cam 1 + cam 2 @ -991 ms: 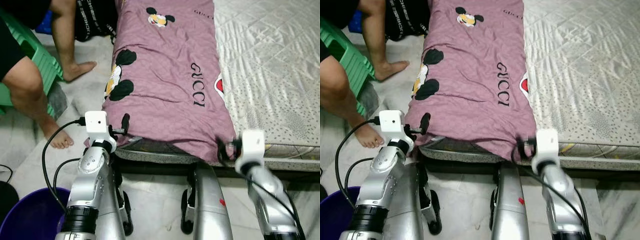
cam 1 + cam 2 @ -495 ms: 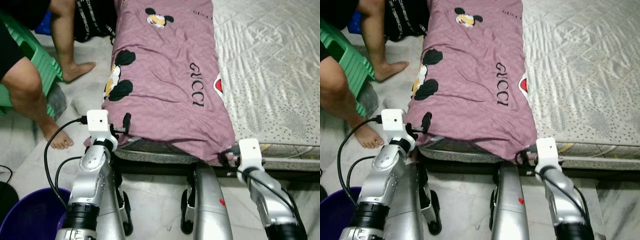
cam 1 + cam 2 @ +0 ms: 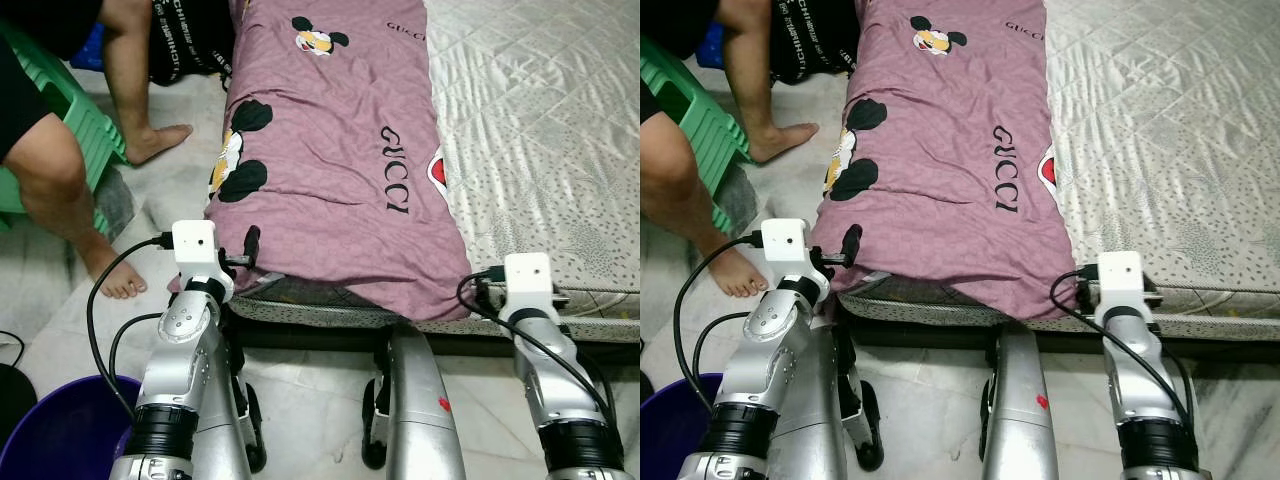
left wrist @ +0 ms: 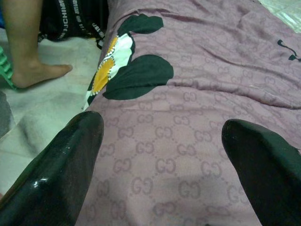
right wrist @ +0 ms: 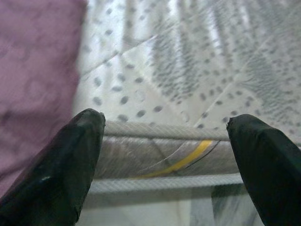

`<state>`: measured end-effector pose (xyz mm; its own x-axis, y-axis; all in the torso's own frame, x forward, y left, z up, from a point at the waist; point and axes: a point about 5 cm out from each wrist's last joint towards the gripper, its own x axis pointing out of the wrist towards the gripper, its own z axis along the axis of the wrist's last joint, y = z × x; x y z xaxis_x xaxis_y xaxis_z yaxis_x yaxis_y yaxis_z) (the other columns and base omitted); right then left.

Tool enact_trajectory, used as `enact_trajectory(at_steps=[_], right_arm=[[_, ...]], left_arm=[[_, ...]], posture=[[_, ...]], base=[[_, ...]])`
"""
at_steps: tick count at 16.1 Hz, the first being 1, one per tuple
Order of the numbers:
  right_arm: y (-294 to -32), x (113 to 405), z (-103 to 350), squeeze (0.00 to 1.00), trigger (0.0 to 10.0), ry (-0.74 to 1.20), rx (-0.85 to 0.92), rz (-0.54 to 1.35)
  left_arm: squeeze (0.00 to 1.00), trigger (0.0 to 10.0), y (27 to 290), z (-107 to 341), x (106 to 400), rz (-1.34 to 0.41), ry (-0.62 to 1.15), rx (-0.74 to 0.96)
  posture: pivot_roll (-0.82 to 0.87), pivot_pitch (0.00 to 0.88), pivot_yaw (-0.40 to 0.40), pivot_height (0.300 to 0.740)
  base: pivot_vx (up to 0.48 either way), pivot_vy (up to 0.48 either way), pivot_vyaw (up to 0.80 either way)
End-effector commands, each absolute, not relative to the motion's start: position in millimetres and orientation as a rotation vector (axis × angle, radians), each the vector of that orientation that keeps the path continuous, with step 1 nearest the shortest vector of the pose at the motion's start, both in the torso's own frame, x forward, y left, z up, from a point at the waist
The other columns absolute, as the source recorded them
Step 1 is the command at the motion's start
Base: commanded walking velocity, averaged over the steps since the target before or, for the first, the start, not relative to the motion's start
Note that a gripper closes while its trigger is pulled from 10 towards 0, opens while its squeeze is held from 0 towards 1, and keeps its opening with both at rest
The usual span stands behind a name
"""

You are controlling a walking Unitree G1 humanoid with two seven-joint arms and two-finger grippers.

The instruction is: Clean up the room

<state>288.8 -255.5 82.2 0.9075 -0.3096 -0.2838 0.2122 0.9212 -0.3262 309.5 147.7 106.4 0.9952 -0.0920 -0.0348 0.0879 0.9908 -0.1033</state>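
- Left gripper [image 4: 162,155]: two glossy black fingers spread wide, hovering over the near left corner of one mauve, monogram-printed cotton bedsheet [image 3: 330,170].
- Right gripper [image 5: 164,141]: fingers likewise spread, at the edge of the grey-spotted quilted mattress [image 3: 540,130], lower right.
- The sheet's long axis runs from the lower centre to the top of the frame.
- Upper left: a person's two bare legs [image 3: 60,190], one green plastic stool [image 3: 75,110].

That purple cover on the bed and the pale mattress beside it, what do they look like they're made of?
The purple cover looks like thin woven fabric, matte, printed with logos and cartoon shapes; it creases softly. The mattress top seems quilted cloth with a slight sheen, its stitched diamonds and dots showing. Exact fibre can't be told.
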Motion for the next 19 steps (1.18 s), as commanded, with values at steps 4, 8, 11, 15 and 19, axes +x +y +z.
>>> enact_trajectory(at_steps=[4,8,11,15,19], right_arm=[[-236,304,126,1.0,10.0,0.03,-0.168,-0.255],[-176,316,143,0.0,10.0,-0.106,0.015,-0.043],[-163,316,143,0.0,10.0,-0.131,0.051,0.002],[-153,326,151,0.0,10.0,-0.171,0.076,0.033],[-146,331,151,0.0,10.0,-0.174,0.083,0.052]], left_arm=[[0.0,10.0,151,107,310,-0.08,0.029,-0.095],[0.0,10.0,151,106,311,-0.076,0.025,-0.102],[0.0,10.0,151,108,314,-0.084,0.019,-0.097],[0.0,10.0,148,112,319,-0.095,0.005,-0.098],[0.0,10.0,143,108,317,-0.101,0.012,-0.107]], posture=[[-0.03,0.184,0.003,0.554],[-0.03,0.138,0.025,0.554],[-0.02,0.132,0.033,0.554],[-0.03,0.127,0.032,0.588],[-0.02,0.129,0.025,0.647]], base=[[0.0,0.0,0.0],[0.0,0.0,0.0],[0.0,0.0,0.0],[0.0,0.0,0.0],[0.0,0.0,0.0]])
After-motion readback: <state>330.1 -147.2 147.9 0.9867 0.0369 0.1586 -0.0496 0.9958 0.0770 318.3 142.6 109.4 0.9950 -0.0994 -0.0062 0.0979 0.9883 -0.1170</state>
